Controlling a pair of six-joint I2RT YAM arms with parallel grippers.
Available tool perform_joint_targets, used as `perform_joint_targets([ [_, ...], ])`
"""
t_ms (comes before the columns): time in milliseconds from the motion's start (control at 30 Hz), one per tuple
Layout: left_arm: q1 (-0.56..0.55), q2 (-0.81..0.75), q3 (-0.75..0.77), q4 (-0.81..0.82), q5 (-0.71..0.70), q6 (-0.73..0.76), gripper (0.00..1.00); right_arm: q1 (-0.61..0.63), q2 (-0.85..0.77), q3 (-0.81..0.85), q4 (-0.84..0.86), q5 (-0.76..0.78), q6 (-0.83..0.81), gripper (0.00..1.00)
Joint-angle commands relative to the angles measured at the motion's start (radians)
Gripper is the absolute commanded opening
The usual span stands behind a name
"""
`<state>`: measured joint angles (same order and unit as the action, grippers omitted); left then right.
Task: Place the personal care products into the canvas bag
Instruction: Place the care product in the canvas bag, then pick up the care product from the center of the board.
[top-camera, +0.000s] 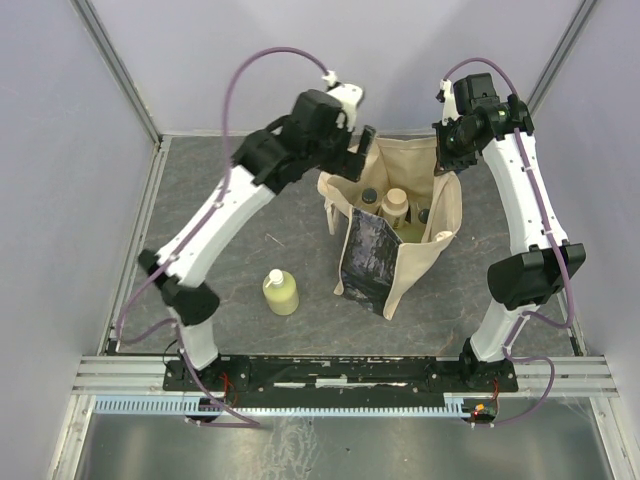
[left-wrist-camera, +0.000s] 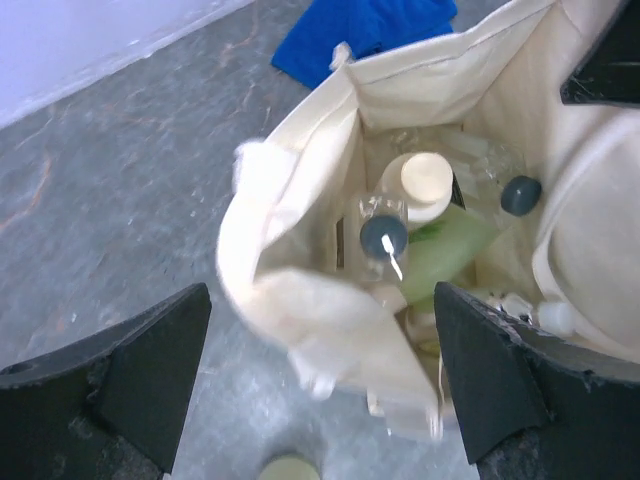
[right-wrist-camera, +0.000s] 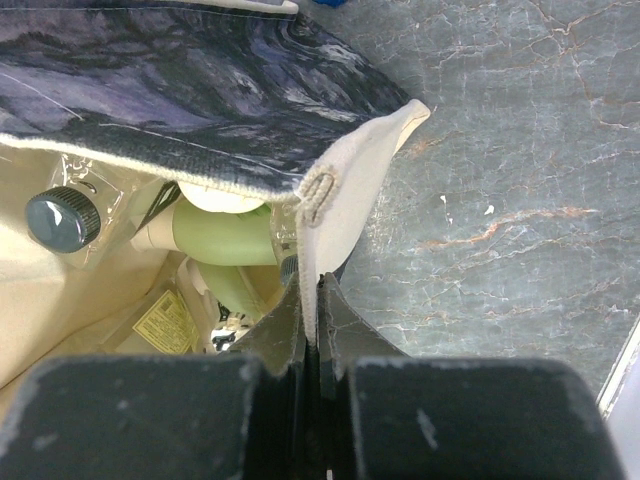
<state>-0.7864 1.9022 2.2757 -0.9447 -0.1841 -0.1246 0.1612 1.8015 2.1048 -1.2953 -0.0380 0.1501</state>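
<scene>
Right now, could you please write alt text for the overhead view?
An open canvas bag stands on the table with several bottles inside, its rim pinched by the right gripper. The left gripper hangs open over its other side; one yellow-green bottle stands outside it.

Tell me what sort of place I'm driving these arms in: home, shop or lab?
Most likely a lab test cell, not a lived-in room: plain pale walls between metal frame posts, an aluminium rail along the near edge, and a marbled grey tabletop.
</scene>
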Motion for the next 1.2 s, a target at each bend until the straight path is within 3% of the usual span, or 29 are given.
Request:
perform_joint_targets([
  [0,-0.003,-0.254,-0.143,-0.110,-0.102,-0.156,0.99,-0.003,-0.010,-0.009,0.060,0.045,-0.030,0.00],
  [233,-0.012,-0.554,-0.491,-0.362,-0.157,-0.502,0.99,-0.011,-0.048,-0.068,0.076,0.048,-0.035,0.01],
  [400,-0.051,-0.713,-0.769,-0.364,-0.103,-0.673,1.00,-0.011,-0.057,-0.071,0.067,0.044,-0.037,0.01],
  [633,-0.066,-0.760,-1.001,-0.265,-0.078,-0.654,1.00,-0.011,-0.074,-0.070,0.066,0.044,-0.032,0.01],
  [867,-0.066,-0.700,-1.067,-0.157,-0.164,-0.605,1.00,-0.011,-0.088,-0.091,0.065,0.047,-0.039,0.00],
  [1167,-0.064,-0.662,-1.139,-0.115,-0.147,-0.620,1.00,-0.011,-0.081,-0.075,0.057,0.063,-0.056,0.00],
])
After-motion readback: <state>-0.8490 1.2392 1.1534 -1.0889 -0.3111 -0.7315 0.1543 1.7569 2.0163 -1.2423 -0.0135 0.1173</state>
